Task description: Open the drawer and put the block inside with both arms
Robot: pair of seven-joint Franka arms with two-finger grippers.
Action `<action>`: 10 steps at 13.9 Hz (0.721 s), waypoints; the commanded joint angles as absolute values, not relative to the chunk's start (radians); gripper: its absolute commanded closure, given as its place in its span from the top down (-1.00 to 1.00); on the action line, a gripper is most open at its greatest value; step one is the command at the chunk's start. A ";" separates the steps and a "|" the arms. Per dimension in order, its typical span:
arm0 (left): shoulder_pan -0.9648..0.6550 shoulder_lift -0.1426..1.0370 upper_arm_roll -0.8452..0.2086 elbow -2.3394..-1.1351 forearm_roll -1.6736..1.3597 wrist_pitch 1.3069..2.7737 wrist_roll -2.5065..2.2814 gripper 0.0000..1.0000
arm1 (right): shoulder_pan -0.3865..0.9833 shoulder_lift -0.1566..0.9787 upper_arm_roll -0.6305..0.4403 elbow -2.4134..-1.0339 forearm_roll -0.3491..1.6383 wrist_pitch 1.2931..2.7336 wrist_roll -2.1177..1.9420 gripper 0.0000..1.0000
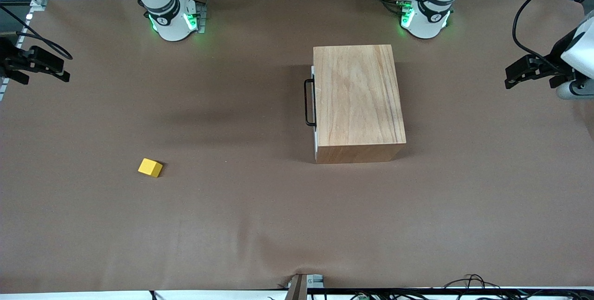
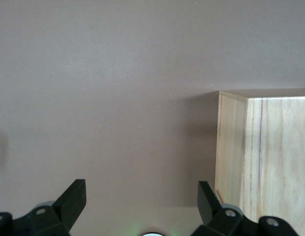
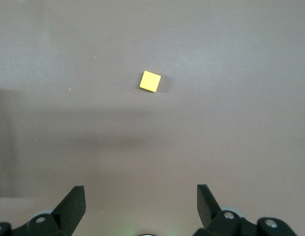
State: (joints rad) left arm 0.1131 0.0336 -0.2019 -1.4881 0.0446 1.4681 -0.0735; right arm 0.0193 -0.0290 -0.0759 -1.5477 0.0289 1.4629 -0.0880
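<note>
On the table nothing of your task is done yet: the drawer (image 1: pixel 315 105) sits closed in its cabinet (image 1: pixel 356 100), the block (image 1: pixel 150 167) lies well apart toward the right arm's end, and both arms wait with the left gripper (image 2: pixel 141 204) and right gripper (image 3: pixel 141 204) spread, holding nothing
</note>
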 commanded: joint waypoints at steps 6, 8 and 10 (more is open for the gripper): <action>0.109 0.038 -0.207 -1.476 0.040 1.463 -0.083 1.00 | 0.005 -0.043 -0.063 -1.542 0.000 1.457 -0.095 1.00; 0.107 0.051 -0.209 -1.460 0.035 1.465 -0.087 1.00 | 0.005 -0.043 -0.063 -1.543 -0.002 1.457 -0.094 1.00; 0.078 0.063 -0.212 -1.459 0.044 1.468 -0.090 1.00 | 0.005 -0.043 -0.061 -1.542 0.000 1.456 -0.094 1.00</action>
